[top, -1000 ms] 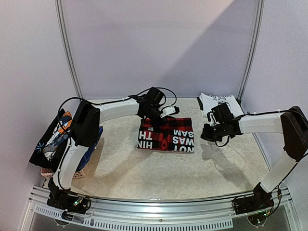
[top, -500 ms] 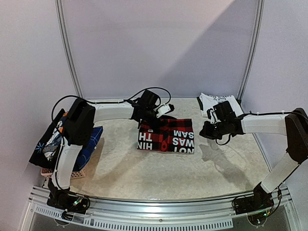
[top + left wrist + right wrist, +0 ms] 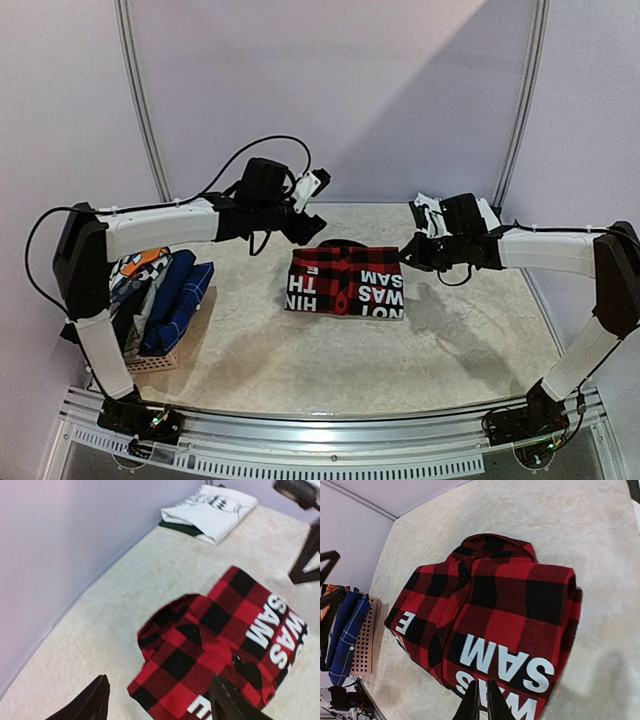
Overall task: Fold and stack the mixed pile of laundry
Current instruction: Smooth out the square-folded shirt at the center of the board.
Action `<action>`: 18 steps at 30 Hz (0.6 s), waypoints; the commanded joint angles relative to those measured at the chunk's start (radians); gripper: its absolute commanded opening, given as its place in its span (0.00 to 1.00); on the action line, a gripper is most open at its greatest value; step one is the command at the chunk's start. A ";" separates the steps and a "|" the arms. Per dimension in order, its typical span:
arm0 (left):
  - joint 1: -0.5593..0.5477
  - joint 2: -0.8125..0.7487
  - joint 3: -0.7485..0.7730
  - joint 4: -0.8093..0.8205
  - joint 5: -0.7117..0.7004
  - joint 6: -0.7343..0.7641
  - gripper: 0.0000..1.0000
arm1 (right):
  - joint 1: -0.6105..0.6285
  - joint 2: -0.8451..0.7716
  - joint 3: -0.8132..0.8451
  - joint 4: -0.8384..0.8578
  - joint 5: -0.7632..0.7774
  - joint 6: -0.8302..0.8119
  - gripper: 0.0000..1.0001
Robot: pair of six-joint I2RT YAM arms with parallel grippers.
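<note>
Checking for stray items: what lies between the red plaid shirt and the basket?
Only bare table separates the red plaid shirt from the basket. This shows clearly in the top external view, and the right wrist view confirms it.

The red-black plaid shirt [image 3: 345, 280] at the table's centre is soft, matt woven cloth with smooth white printed lettering. The white T-shirt [image 3: 455, 212] at two o'clock is matt cloth too. The table [image 3: 300, 360] looks rough and speckled beige, the basket [image 3: 150, 362] at eight o'clock is perforated pinkish plastic, and the rail [image 3: 330, 440] at six o'clock is ribbed, dull-shining metal.
</note>
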 commanded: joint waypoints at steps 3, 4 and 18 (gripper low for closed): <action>-0.018 -0.054 -0.201 0.051 0.119 -0.215 0.61 | 0.033 0.120 0.122 0.024 -0.105 -0.039 0.07; -0.024 -0.058 -0.220 0.056 0.123 -0.226 0.60 | 0.036 0.131 0.133 0.030 -0.117 -0.040 0.07; -0.055 0.063 -0.258 0.096 0.132 -0.279 0.47 | 0.086 0.347 0.287 0.025 -0.257 -0.074 0.07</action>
